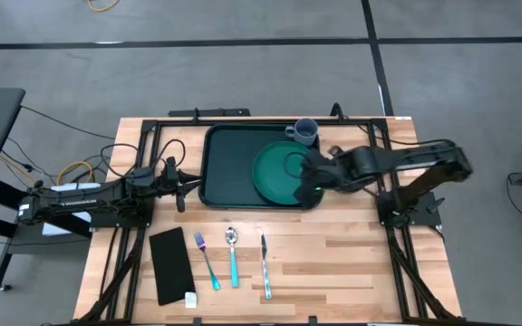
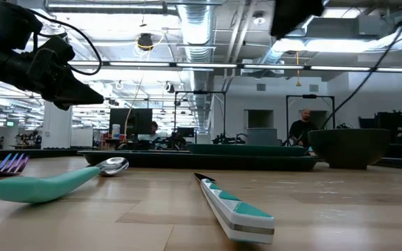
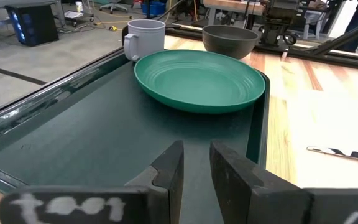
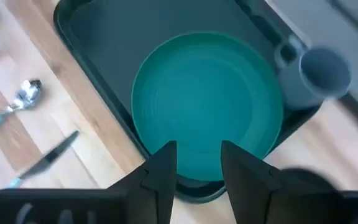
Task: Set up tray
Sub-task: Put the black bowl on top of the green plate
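The tray (image 1: 229,167) lies flat on the table (image 1: 352,254) near the far edge, about midway along it. A round green plate (image 1: 284,172) rests inside the tray, filling its right half, while the left half is bare. A grey mug (image 1: 305,132) stands in the tray's far right corner. A dark bowl (image 3: 230,40) stands on the table beside the tray's right end, mostly under the right arm in the high view.

The right gripper (image 4: 196,163) hangs over the near right rim of the plate, its fingers (image 4: 162,165) parted by a narrow gap and holding nothing. The left gripper (image 3: 196,165) waits just off the tray's left end, low and pointed across it, fingers slightly apart and empty.

Toward the near edge lie, from left to right, a flat black rectangle (image 1: 170,265), a fork (image 1: 207,259), a spoon (image 1: 233,257) and a knife (image 1: 265,266), all with teal handles and well apart from the tray.
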